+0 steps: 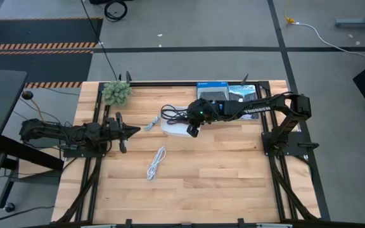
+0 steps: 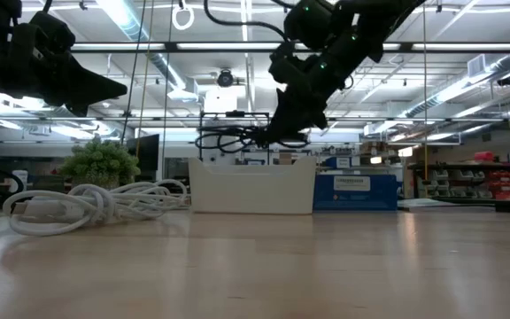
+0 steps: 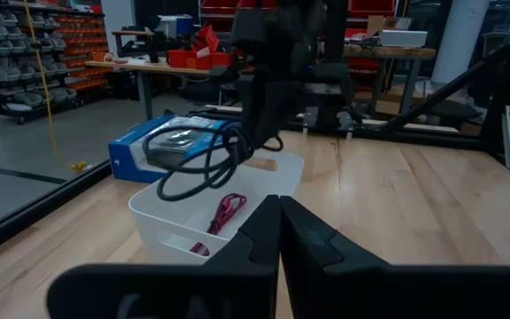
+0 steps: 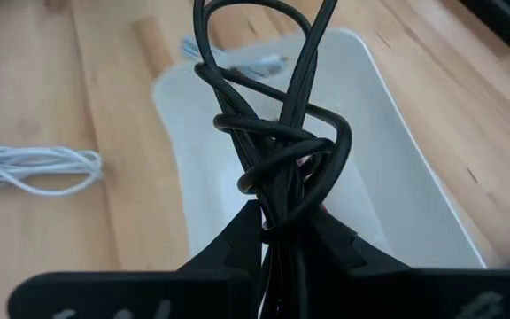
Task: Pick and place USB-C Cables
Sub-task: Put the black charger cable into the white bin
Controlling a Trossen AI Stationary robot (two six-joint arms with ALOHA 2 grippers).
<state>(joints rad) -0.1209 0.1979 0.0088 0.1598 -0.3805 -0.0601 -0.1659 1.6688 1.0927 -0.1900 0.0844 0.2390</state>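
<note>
My right gripper is shut on a black coiled cable above the white tray. The cable also shows in the low view over the tray's rim. A dark red cable lies inside the tray. A white cable lies on the table nearer the front, and a small grey cable lies just left of the tray. My left gripper is shut and empty, above the table's left part, pointing at the tray. My right gripper pinches several bunched strands of the black cable's coil between its two fingers. The fingers slant down from the table's right side. The cable is lifted clear, and its loops stick out past the fingertips above the tray.
A green plant stands at the table's far left. Blue boxes lie behind the tray at the far edge. The white cable lies in the low view's foreground. Bare wood shows at the table's front and right.
</note>
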